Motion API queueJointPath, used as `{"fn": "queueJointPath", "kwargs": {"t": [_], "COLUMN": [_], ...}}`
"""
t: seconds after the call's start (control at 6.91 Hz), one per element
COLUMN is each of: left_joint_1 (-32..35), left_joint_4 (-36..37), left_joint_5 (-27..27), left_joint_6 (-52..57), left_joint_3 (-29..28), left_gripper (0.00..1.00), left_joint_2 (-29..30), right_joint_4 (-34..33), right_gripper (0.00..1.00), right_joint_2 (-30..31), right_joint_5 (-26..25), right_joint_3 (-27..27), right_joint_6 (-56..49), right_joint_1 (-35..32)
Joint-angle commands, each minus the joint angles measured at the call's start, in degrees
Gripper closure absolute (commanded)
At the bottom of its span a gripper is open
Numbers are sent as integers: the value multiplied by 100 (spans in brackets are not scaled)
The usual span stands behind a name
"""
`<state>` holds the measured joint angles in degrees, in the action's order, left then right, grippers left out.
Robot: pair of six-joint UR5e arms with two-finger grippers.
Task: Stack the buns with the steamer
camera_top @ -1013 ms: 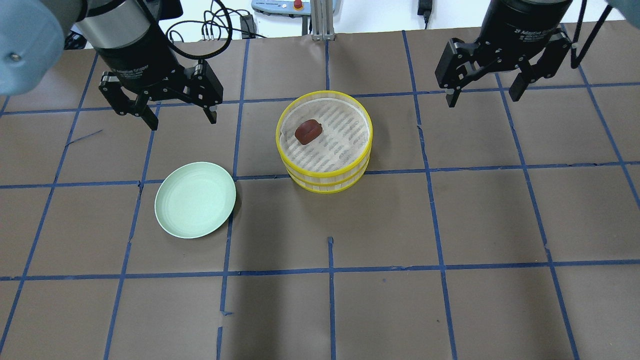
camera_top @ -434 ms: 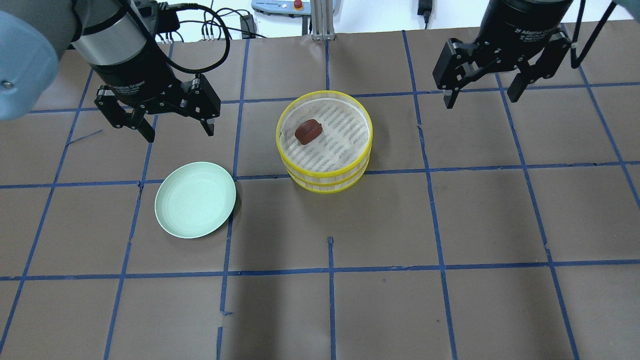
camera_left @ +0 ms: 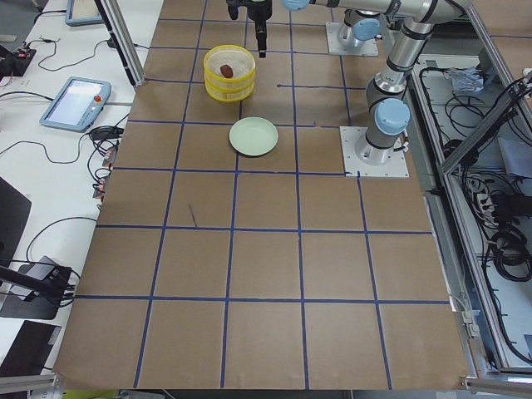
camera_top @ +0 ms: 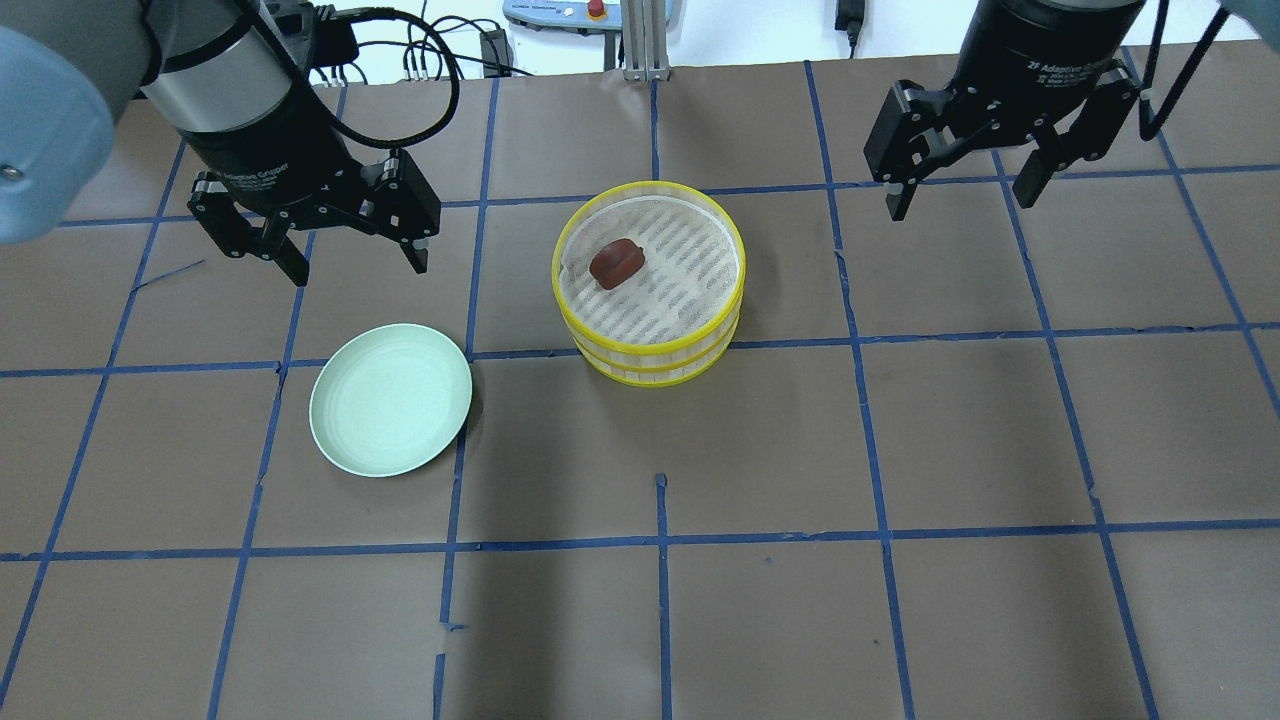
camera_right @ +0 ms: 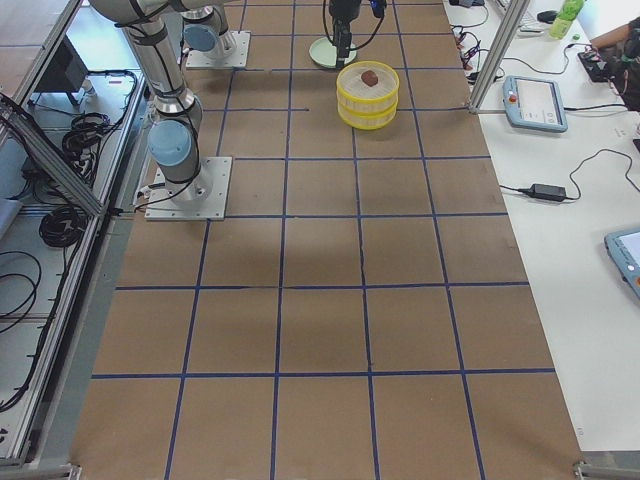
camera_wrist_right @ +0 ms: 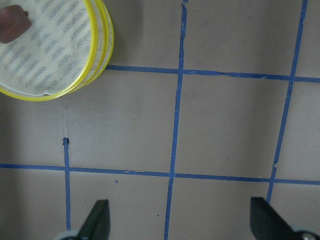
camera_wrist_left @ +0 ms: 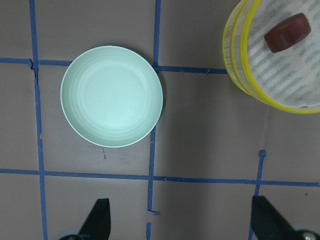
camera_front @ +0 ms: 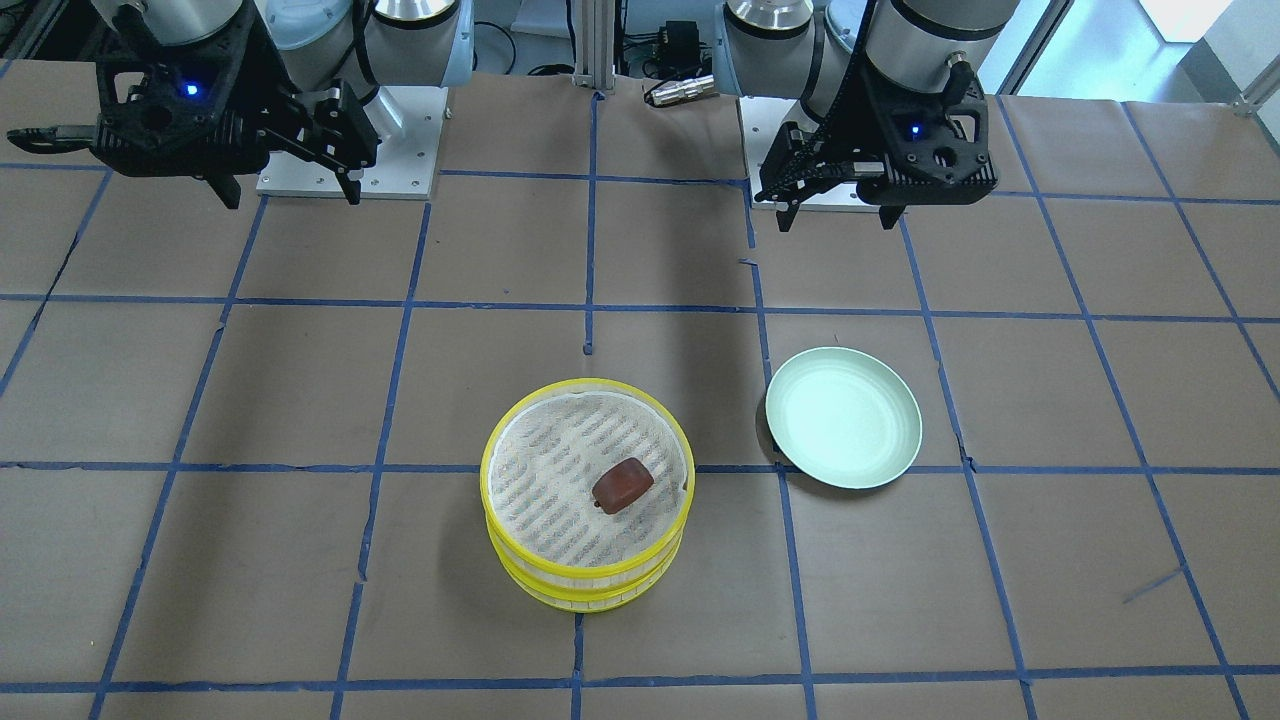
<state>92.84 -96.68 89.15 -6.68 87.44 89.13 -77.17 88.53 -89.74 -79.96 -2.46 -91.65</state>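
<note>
The two yellow-rimmed steamer trays [camera_top: 650, 340] stand stacked one on the other at the table's middle, also seen in the front view [camera_front: 585, 575]. A reddish-brown bun [camera_top: 616, 263] lies on the top tray's mesh floor, also in the front view [camera_front: 622, 485] and the left wrist view [camera_wrist_left: 287, 33]. The white bun is hidden. My left gripper [camera_top: 355, 255] is open and empty, raised above the table behind the plate. My right gripper [camera_top: 960, 195] is open and empty, raised to the right of the steamer.
A pale green plate [camera_top: 390, 400] lies empty left of the steamer, also in the left wrist view [camera_wrist_left: 112, 96]. Brown paper with blue tape lines covers the table [camera_top: 900, 450]. Cables and a pendant lie beyond the far edge.
My left gripper has drifted slightly back. My right gripper has shifted barely. The steamer, bun and plate have not moved.
</note>
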Motion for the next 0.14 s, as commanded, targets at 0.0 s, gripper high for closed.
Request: {"fn": "queueJointPath", "kwargs": {"t": [0.0], "left_joint_1": [-21], "left_joint_4": [0], "left_joint_5": [-3], "left_joint_6": [0], "left_joint_3": [-7], "left_gripper": [0], "left_joint_2": [-1], "right_joint_4": [0], "right_gripper": [0], "right_joint_2": [-2], "right_joint_5": [0], "right_joint_3": [-37], "right_joint_6": [0], "right_joint_1": [15]}}
